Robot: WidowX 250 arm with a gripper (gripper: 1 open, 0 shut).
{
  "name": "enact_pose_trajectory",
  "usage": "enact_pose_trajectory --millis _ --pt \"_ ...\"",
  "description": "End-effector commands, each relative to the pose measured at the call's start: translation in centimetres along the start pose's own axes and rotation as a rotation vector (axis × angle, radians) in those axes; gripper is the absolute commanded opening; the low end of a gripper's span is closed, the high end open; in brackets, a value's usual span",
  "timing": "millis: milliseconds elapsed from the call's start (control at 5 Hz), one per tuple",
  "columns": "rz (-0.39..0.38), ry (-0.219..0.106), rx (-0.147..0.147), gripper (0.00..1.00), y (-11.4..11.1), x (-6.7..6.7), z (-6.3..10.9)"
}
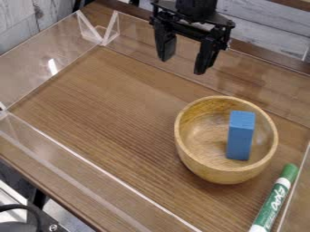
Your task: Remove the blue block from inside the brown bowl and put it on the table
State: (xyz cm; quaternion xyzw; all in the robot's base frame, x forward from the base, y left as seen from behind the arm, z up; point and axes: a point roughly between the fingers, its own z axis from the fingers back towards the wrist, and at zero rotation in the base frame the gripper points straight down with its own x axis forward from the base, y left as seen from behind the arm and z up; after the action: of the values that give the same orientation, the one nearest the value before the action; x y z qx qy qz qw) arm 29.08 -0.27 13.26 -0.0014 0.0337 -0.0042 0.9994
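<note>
- While the black gripper (183, 54) hangs with jaws spread wide, holding nothing, the round light-brown wooden bowl (198, 152) sits below-right of it.
- Upright inside stands the small bright-blue block (242, 135).

Dark wood-grain table (109, 100) carries a brown bowl (194, 149) and a green-and-white marker (276, 198)

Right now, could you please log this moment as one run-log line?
pincer: open, above table, empty | small blue rectangular block: upright inside round light-brown wooden bowl | step: grasp not yet begun
</note>
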Motion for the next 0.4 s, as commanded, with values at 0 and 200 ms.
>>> enact_pose_trajectory --millis 0,200 --pt "0.007 0.008 -0.004 1.0 -0.9 -0.4 -0.4" --pt "0.01 -0.009 -0.011 1.0 -2.9 -1.3 -0.2"
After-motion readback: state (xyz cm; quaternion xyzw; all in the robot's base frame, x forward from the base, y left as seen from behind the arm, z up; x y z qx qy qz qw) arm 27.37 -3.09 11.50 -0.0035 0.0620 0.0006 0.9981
